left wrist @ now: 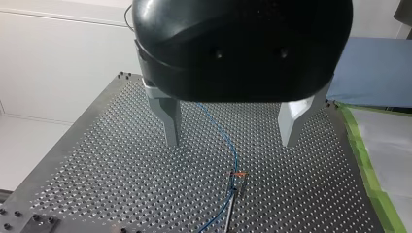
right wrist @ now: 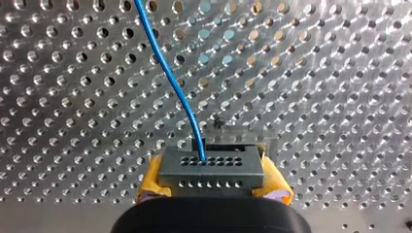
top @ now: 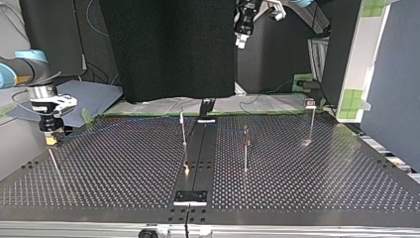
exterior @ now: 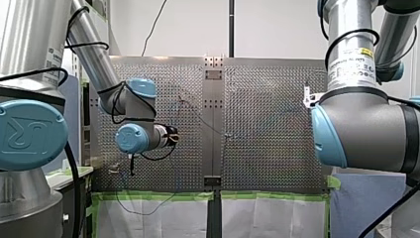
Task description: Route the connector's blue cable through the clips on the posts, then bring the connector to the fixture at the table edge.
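Your right claw pinches the connector just over the worktop, top view's left; left claw gapes, empty; pull too hard and the cable may jump a clip.

In the top view, the first post stands on the counter just left of the centre rail, the second post just right, the third post farther right; the connector is far left.

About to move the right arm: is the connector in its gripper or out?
In. The right wrist view shows the grey connector clamped between my right gripper's yellow pads, blue cable leaving it.
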You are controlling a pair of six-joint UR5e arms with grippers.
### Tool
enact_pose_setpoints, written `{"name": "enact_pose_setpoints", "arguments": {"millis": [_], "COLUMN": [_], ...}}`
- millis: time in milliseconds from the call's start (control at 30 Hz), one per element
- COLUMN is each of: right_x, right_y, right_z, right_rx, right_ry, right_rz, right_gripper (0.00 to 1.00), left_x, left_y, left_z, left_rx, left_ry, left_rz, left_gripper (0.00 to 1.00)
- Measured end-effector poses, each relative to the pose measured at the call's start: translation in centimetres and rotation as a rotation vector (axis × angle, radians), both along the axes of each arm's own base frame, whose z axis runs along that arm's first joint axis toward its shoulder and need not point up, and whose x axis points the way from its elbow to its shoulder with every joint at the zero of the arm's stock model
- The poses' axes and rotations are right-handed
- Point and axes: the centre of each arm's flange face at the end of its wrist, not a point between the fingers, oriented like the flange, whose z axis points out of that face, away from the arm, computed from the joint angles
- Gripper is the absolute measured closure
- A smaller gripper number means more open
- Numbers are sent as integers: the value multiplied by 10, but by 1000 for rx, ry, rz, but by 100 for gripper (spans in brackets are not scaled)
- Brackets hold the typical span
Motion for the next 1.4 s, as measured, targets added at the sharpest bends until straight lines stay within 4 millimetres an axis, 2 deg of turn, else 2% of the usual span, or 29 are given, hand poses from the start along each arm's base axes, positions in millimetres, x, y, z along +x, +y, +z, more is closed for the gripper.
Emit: {"name": "enact_pose_setpoints", "arguments": {"millis": [533,1033,1067,1100,1133,1167,1200,1267,1300,1333,1400], "right_x": [7,13,13,13,13,13,13,12,12,12,11], "right_y": [-4,-3,-3,-4,-4,-4,-4,-5,-5,-5,-5], "right_z": [8,7,7,7,7,7,8,8,8,8,8], "right_rx": [-15,-18,-18,-18,-19,-20,-21,-22,-22,-22,-23], "right_ry": [-2,-2,-2,-3,-3,-4,-4,-5,-5,-5,-6], "right_rz": [20,24,24,22,21,17,13,4,0,-3,-9], "right_gripper": [100,100,89,89,76,52,52,33,33,24,20], "left_x": [0,0,0,0,0,0,0,0,0,0,0], "left_y": [0,0,0,0,0,0,0,0,0,0,0], "left_z": [0,0,0,0,0,0,0,0,0,0,0], "left_rx": [0,0,-1,-1,-1,-1,-1,-1,-1,-1,-1], "left_ry": [0,-1,-1,-1,-1,-1,-1,-1,-1,-1,-1], "left_rz": [0,1,1,1,1,1,1,2,2,2,2], "left_gripper": [0,0,0,0,0,0,0,0,0,0,0]}}
